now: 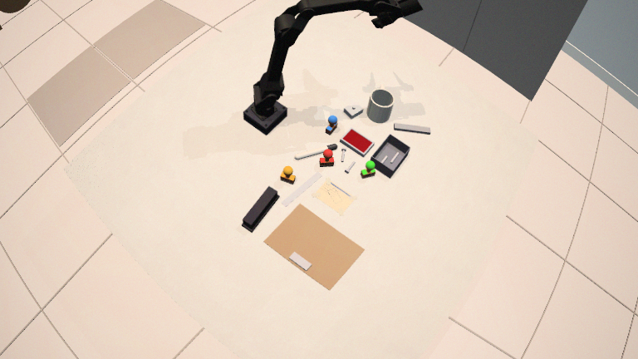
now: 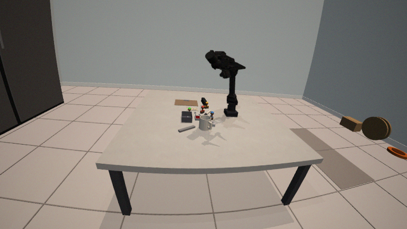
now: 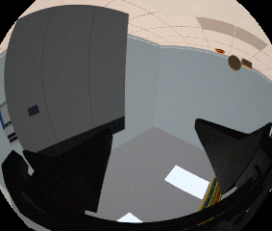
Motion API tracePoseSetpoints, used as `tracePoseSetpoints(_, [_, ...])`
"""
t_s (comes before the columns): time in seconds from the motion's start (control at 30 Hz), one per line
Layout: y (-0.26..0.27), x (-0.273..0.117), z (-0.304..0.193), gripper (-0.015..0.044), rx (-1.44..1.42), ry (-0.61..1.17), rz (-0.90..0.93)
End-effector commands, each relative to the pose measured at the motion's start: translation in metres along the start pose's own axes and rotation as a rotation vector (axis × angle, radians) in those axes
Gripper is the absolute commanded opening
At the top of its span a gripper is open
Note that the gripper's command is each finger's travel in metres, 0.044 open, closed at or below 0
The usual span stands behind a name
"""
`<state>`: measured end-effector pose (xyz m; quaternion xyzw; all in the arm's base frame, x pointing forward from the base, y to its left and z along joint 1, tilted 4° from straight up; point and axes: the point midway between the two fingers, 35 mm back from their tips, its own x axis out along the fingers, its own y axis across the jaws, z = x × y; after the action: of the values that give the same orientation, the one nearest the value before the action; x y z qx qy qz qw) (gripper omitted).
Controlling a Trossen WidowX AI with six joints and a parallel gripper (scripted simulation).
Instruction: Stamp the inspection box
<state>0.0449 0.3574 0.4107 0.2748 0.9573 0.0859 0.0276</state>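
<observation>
The gripper (image 3: 152, 129) is open and empty, raised high above the bench, its fingers spread against the far walls and ceiling in the wrist view. Four knobbed stamps stand on the bench: blue (image 1: 332, 120) (image 2: 212, 113), red (image 1: 327, 154) (image 2: 202, 107), orange (image 1: 287, 171) and green (image 1: 370, 165) (image 2: 189, 109). Their lettering is too small to read. The red ink pad (image 1: 357, 140) lies open between the blue and green stamps. A cream card (image 1: 337, 201) with faint dark lines lies in front of the red and green stamps; its box and any print cannot be made out.
A grey mug (image 1: 380, 106) (image 2: 205, 123), a grey bar (image 1: 412, 128) (image 2: 186, 128) and a dark open tray (image 1: 390, 168) (image 2: 186, 120) surround the pad. A pen-like tool, bolts, a small grey block, a pale ruler, a black stapler (image 1: 260, 208) and a brown board (image 1: 320, 242) also lie there.
</observation>
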Motion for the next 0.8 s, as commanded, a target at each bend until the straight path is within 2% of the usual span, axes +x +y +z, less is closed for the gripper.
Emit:
tracePoseSetpoints(0.0, [0.001,-0.001,0.002,0.0374,-0.007,-0.008,0.007])
tracePoseSetpoints(0.2, [0.036,-0.049,0.067,0.0221,-0.204,-0.299,0.169])
tracePoseSetpoints(0.47, [0.052,-0.147,0.159,0.0221,-0.419,-0.792,0.202])
tracePoseSetpoints(0.6, [0.042,-0.203,0.199,0.0221,-0.48,-1.03,0.116])
tracePoseSetpoints(0.77, [0.013,-0.274,0.24,0.0221,-0.509,-1.282,-0.081])
